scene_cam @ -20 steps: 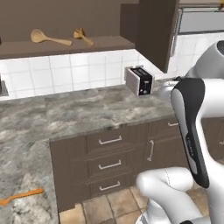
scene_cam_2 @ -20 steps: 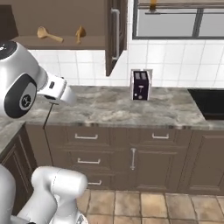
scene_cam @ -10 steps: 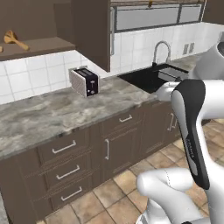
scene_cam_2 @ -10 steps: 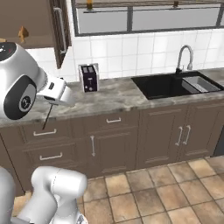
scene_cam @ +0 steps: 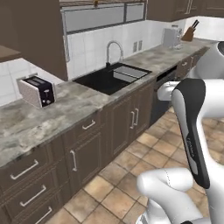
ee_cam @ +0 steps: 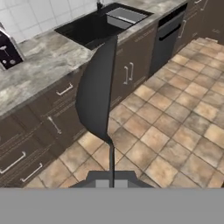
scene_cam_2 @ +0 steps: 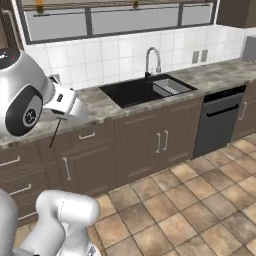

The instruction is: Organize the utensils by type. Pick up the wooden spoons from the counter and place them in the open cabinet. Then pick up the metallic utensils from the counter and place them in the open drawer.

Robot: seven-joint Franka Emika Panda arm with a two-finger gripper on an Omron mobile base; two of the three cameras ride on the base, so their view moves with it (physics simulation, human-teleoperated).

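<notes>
My gripper (ee_cam: 111, 177) is shut on a dark metallic utensil (ee_cam: 98, 92). Its thin stem rises from the fingertips to a broad dark blade, held out over the tiled floor in front of the lower cabinets. In the right base view the same utensil (scene_cam_2: 54, 135) hangs as a thin dark stick below the white hand, near the edge of the marbled counter (scene_cam_2: 210, 75). A sliver of the open cabinet's shelf (scene_cam: 6, 53) shows at the far left. The wooden spoons and the open drawer are out of view.
A black sink (scene_cam: 111, 76) with a curved tap is set in the counter (scene_cam: 65, 105). A toaster (scene_cam: 37, 91) stands to its left and a knife block (scene_cam: 190, 34) at the far right. A dishwasher (scene_cam_2: 217, 120) sits below the counter, with open tiled floor (scene_cam_2: 190, 200) in front.
The whole picture has swung right along the counter, so the camera moved. The toaster slid left, and the sink and dishwasher came into view. The gripper stays shut on the dark utensil.
</notes>
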